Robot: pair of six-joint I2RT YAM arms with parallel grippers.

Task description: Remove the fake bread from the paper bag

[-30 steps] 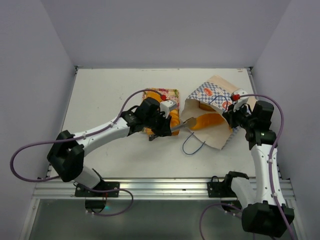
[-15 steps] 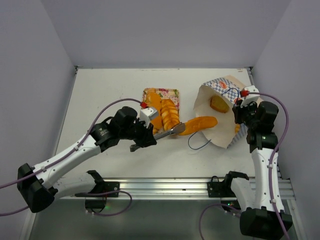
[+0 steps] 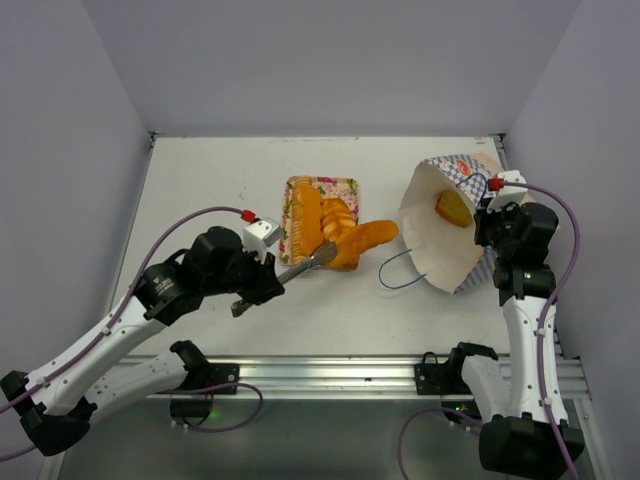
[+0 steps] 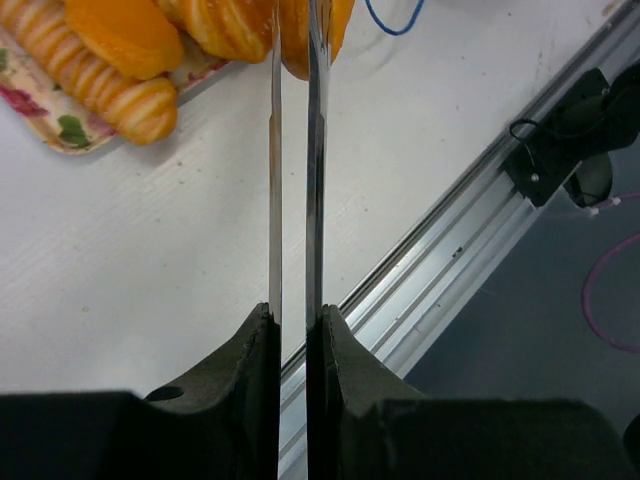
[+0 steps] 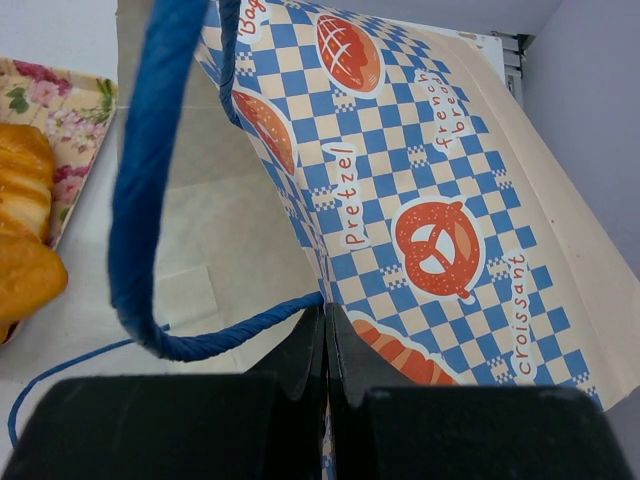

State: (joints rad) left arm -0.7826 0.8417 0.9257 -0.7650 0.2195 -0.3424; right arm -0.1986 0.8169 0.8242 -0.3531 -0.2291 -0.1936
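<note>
- The long loaf (image 3: 367, 240) is at the right edge of the tray (image 3: 322, 184), pinched in the left tool (image 3: 330, 254). The left wrist view cuts most of it off.
- A slice (image 3: 453, 208) sits inside the paper bag (image 3: 440, 255). Only the top view shows it.
- The right tool (image 5: 325, 315) is squeezed on the bag's rim.

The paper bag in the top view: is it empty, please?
No, one piece of bread lies inside the bag, visible through its open mouth.

White table (image 3: 200, 180), flowered tray (image 3: 335, 186) mid-table, paper bag (image 3: 440, 250) at right
</note>
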